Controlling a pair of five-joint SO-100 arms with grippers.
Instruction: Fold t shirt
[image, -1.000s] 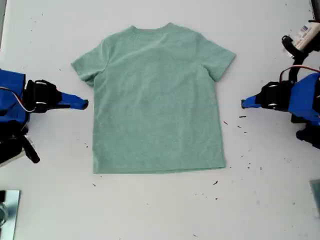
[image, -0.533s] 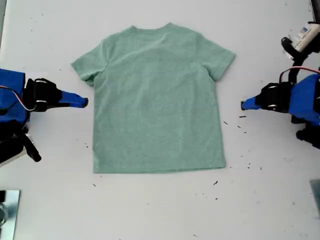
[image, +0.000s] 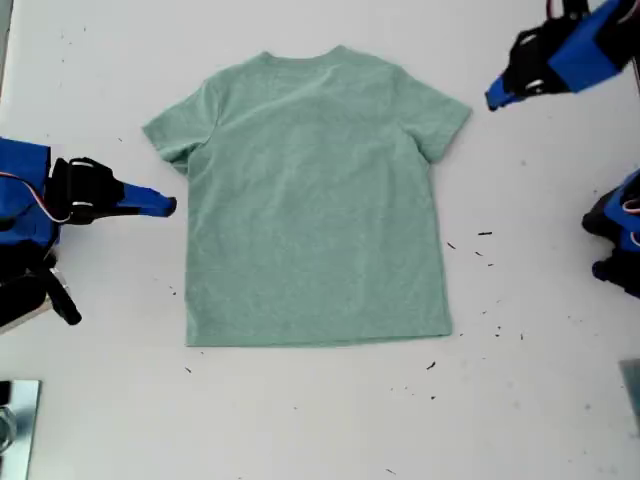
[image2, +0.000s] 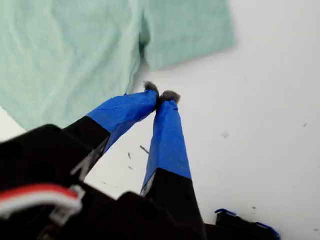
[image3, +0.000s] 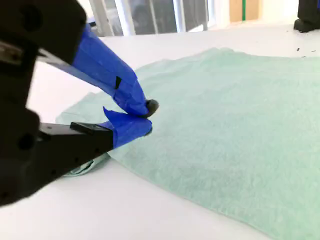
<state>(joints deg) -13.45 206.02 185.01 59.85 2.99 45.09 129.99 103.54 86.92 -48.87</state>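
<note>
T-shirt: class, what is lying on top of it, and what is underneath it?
Nothing lies on the t-shirt; it is spread flat, unfolded. Under it only the white table shows around its edges. Whatever the cloth covers cannot be seen.

The t shirt (image: 315, 195) is a small, plain, pale sage-green heathered tee with short sleeves and a crew neck. It lies spread flat and unfolded on the white table (image: 300, 420), neck toward the far edge and hem toward the near edge in the exterior view. Both sleeves are spread out to the sides, and the fabric is smooth, with only faint creases.
</note>
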